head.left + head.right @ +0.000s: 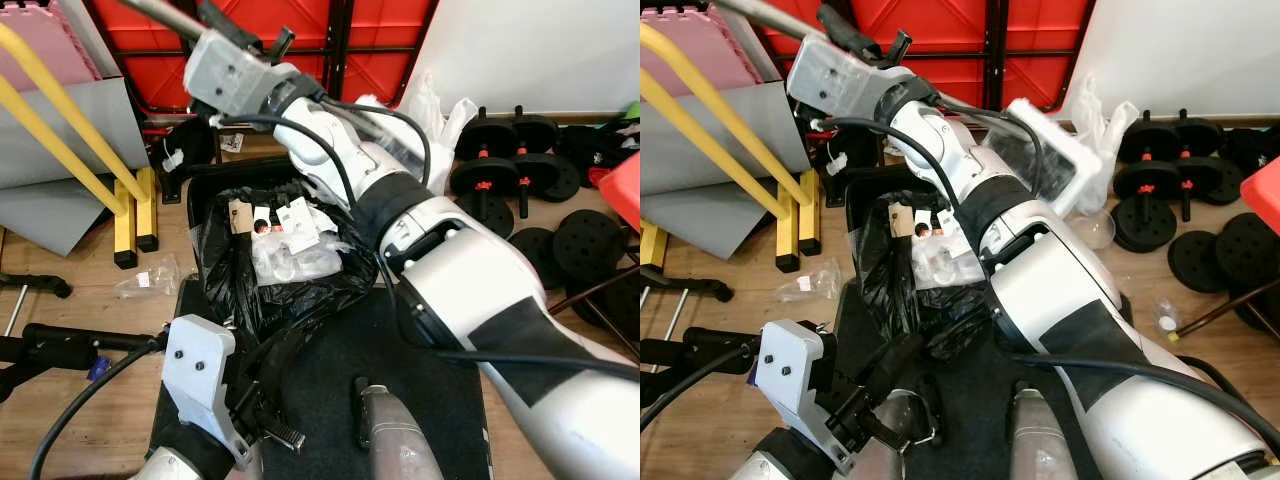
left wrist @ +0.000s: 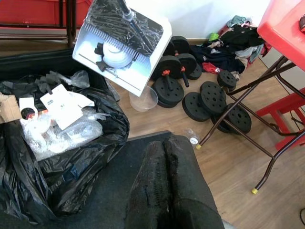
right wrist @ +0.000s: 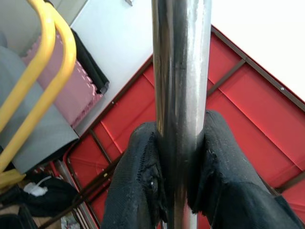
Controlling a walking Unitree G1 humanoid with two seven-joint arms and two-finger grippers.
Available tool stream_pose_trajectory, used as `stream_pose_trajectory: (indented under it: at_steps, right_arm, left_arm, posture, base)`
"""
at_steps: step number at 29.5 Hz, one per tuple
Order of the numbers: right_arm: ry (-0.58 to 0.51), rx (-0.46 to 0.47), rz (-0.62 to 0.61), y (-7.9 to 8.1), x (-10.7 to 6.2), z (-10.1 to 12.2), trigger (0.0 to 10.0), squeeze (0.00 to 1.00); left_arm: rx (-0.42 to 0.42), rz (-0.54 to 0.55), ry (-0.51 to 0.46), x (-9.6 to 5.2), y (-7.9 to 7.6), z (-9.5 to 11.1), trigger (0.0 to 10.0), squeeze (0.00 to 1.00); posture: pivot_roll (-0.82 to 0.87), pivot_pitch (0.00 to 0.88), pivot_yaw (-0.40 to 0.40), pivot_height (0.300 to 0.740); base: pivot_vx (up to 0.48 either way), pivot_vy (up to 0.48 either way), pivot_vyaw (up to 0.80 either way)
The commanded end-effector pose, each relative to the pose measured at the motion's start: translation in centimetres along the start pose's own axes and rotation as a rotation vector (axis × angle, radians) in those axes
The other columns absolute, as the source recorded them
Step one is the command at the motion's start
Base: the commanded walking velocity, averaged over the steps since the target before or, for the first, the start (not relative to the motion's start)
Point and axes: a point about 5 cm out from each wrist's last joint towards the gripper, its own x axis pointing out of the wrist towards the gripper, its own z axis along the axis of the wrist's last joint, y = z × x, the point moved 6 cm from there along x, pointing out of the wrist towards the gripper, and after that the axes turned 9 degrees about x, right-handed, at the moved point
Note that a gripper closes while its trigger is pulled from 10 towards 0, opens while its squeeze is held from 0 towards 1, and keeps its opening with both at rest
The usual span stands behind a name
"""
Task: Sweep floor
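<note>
Taking the black rubbish bag (image 1: 270, 270) as the landmark: it is thin, glossy and wrinkled plastic, open at the top, with clear crumpled film and white paper cards lying inside.

To its left, yellow metal rails (image 1: 60, 130) with square feet stand on the wooden floor (image 1: 80, 420), in front of grey and pink foam mats. A small clear plastic wrapper (image 1: 145, 280) lies on the floor between the rails and the bag.

Below the bag, near the robot, the left pincer (image 2: 164, 162) has its two rough, woven-looking black fingers pressed together with nothing between them. It hangs over a dark matt mat (image 1: 400, 350).

Above the bag, the right pincer (image 3: 178, 162) is clenched on a smooth, shiny metal pole (image 3: 181, 71), a round tube. In the left wrist view this pole goes down to a white plastic dustpan (image 2: 121, 43), flat and rectangular, tilted just beside the bag's right edge and holding some loose rubbish.

Behind the bag is a red folded panel (image 1: 260, 30) with dark frame bars. To the right of the bag, round black weight plates and dumbbells (image 1: 510, 165) lie on the floor, near a white wall.
</note>
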Motion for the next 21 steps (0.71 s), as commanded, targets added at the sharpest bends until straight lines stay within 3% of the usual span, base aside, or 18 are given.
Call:
stream_pose_trajectory:
  at_steps: [1, 6, 12, 14, 15, 21]
  right_arm:
    - [-0.076, 0.039, 0.016, 0.3, 0.5, 2.0, 10.0, 0.00]
    - [-0.070, 0.072, 0.018, 0.3, 0.5, 1.8, 10.0, 0.00]
    - [-0.060, 0.228, -0.005, -0.5, 0.6, 1.8, 10.0, 0.00]
    - [-0.060, 0.228, -0.005, -0.5, 0.6, 1.8, 10.0, 0.00]
    - [-0.048, 0.289, -0.020, -0.7, 0.6, 1.6, 10.0, 0.00]
    - [-0.066, 0.368, -0.071, -2.0, 0.5, 1.7, 10.0, 0.00]
  left_arm:
    - [-0.002, 0.017, 0.032, -0.2, 0.1, -0.6, 10.0, 0.00]
    - [-0.002, 0.018, 0.032, -0.2, 0.1, -0.6, 10.0, 0.00]
    - [0.001, 0.020, 0.032, -0.2, 0.2, -0.6, 10.0, 0.00]
    - [0.001, 0.020, 0.032, -0.2, 0.2, -0.6, 10.0, 0.00]
    - [0.002, 0.021, 0.032, -0.2, 0.2, -0.6, 10.0, 0.00]
    - [0.004, 0.027, 0.031, -0.1, 0.3, -0.7, 10.0, 0.00]
  posture:
    - [-0.03, 0.319, -0.040, 0.740]
    - [-0.03, 0.319, -0.040, 0.740]
    - [-0.03, 0.316, -0.038, 0.740]
    - [-0.03, 0.316, -0.038, 0.740]
    - [-0.03, 0.315, -0.039, 0.740]
    - [-0.03, 0.308, -0.039, 0.730]
  base:
    - [0.000, 0.000, 0.00]
    - [0.000, 0.000, 0.00]
    - [0.000, 0.000, 0.00]
    - [0.000, 0.000, 0.00]
    - [0.000, 0.000, 0.00]
    - [0.000, 0.000, 0.00]
